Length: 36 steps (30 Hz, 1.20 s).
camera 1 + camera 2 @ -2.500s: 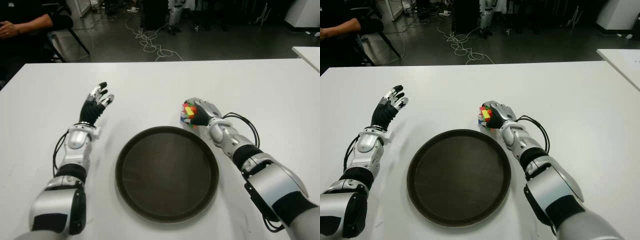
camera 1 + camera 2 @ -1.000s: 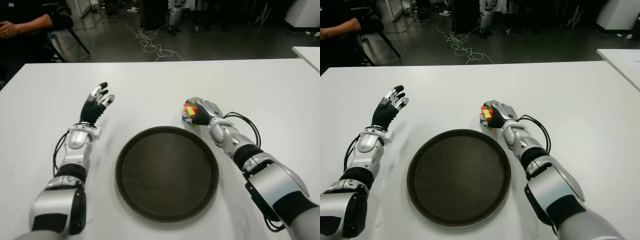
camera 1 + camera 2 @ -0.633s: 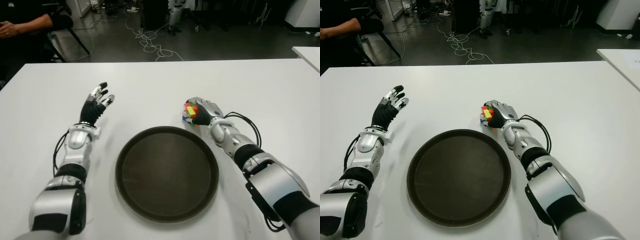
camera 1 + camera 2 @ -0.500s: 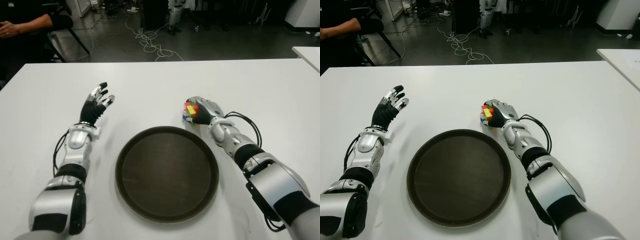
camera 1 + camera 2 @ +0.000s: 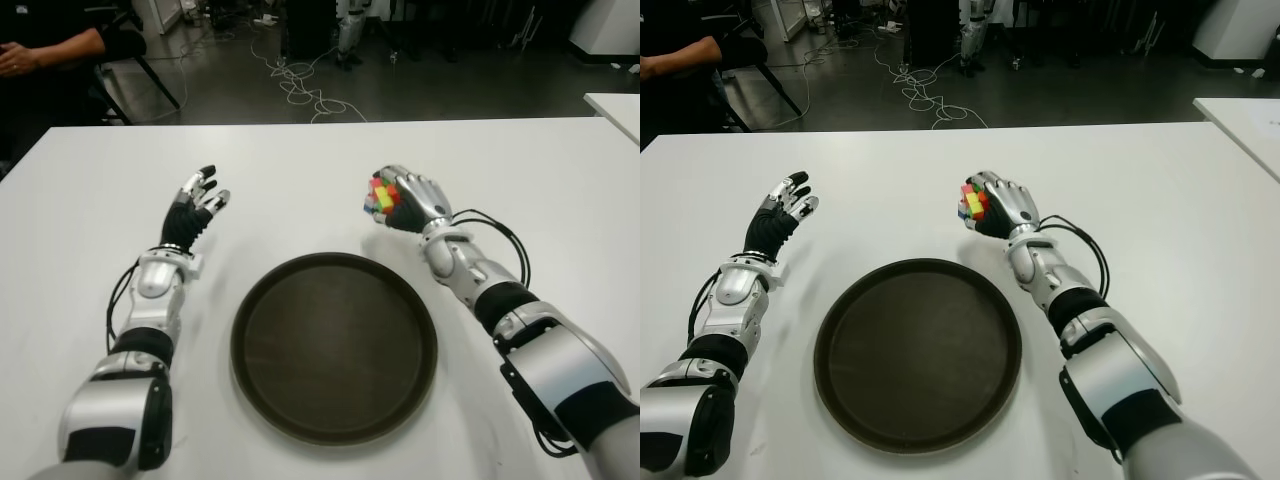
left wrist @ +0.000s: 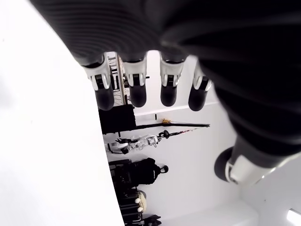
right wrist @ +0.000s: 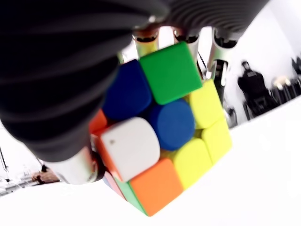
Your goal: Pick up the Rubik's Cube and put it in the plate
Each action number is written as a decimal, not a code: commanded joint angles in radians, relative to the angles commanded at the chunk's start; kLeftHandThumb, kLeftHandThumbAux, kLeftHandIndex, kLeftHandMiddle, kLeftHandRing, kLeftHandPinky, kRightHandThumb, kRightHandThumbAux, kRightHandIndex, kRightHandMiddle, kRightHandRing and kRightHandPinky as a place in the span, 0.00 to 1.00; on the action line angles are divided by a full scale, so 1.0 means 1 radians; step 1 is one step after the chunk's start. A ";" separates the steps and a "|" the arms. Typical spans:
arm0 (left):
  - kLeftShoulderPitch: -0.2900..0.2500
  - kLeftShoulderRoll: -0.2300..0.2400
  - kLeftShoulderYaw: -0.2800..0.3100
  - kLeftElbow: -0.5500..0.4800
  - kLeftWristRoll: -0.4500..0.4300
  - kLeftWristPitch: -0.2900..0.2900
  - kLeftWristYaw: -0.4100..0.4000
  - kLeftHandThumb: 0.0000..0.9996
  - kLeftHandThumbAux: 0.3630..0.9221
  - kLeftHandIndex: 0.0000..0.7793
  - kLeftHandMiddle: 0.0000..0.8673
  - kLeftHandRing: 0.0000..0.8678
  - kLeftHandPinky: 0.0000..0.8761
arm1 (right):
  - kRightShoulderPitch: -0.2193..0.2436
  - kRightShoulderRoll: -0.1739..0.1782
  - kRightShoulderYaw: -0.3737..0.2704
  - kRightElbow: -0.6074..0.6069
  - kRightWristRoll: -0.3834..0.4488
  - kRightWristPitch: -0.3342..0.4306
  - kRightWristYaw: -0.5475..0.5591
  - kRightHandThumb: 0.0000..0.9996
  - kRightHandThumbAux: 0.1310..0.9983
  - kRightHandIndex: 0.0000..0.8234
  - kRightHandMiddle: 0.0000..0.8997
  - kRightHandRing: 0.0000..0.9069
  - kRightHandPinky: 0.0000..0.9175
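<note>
rubik's cube (image 5: 379, 196): held in the right hand, now clear of the table, beyond the far right rim of the plate; half a second ago it sat lower, close to the white surface.
right hand (image 5: 408, 203): fingers (image 7: 219, 56) curled around the cube, gripping it; the wrist has tipped up and the hand has risen and drawn slightly farther from the plate compared with the earlier frames.
grip: the right wrist view shows the cube's green, blue, yellow and orange tiles wedged between fingers and palm, with white table beneath it and a gap below.
plate (image 5: 268, 398): dark, round, nothing in it, near centre of the table (image 5: 300, 170); unmoved throughout.
left hand (image 5: 194, 208): shows left of the plate, fingers spread and holding nothing; same pose as before.
meaning for the task: the lift looks done, so the pick-up half appears complete; what remains is carrying the cube nearer and left, over the plate, then lowering and letting go.
risk: the cube sits toward the fingertips, so a quick swing might loosen it.
background: a person's arm (image 5: 55, 45) at far left, cables on the floor (image 5: 296, 82).
</note>
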 joint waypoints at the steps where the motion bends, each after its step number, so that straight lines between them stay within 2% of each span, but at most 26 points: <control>1: 0.000 0.000 0.001 0.000 0.000 -0.002 0.000 0.00 0.36 0.00 0.00 0.00 0.00 | 0.002 -0.005 0.001 -0.010 -0.004 -0.005 -0.006 0.68 0.70 0.51 0.62 0.62 0.61; 8: 0.000 0.001 0.002 0.000 -0.001 -0.001 0.004 0.00 0.39 0.00 0.02 0.00 0.00 | 0.016 -0.030 0.002 -0.068 -0.015 -0.022 -0.022 0.69 0.70 0.51 0.58 0.59 0.58; 22: 0.000 0.003 0.001 -0.001 -0.001 0.005 -0.002 0.00 0.40 0.00 0.01 0.00 0.00 | 0.068 -0.091 -0.015 -0.247 -0.012 -0.034 0.004 0.69 0.70 0.51 0.57 0.59 0.57; 25: 0.000 0.004 0.000 -0.001 0.000 0.008 0.000 0.00 0.38 0.00 0.01 0.00 0.00 | 0.128 -0.121 -0.031 -0.415 -0.005 -0.009 0.065 0.69 0.70 0.51 0.59 0.59 0.58; 28: -0.001 0.004 0.001 -0.001 0.000 0.007 0.001 0.00 0.38 0.00 0.01 0.00 0.00 | 0.186 -0.125 -0.036 -0.549 -0.004 0.020 0.123 0.69 0.70 0.51 0.62 0.61 0.60; 33: -0.001 0.003 0.002 -0.003 -0.001 0.007 0.005 0.00 0.38 0.00 0.02 0.00 0.00 | 0.261 -0.114 -0.020 -0.677 -0.006 0.035 0.199 0.69 0.69 0.51 0.62 0.62 0.60; 35: -0.001 0.003 0.002 -0.003 -0.001 0.007 0.007 0.00 0.37 0.00 0.01 0.00 0.00 | 0.281 -0.116 -0.012 -0.713 0.003 0.024 0.247 0.69 0.69 0.51 0.62 0.61 0.60; 36: 0.000 0.003 0.003 -0.003 -0.001 0.005 0.007 0.00 0.37 0.00 0.01 0.00 0.00 | 0.293 -0.129 -0.002 -0.745 0.022 0.003 0.307 0.69 0.69 0.51 0.62 0.61 0.59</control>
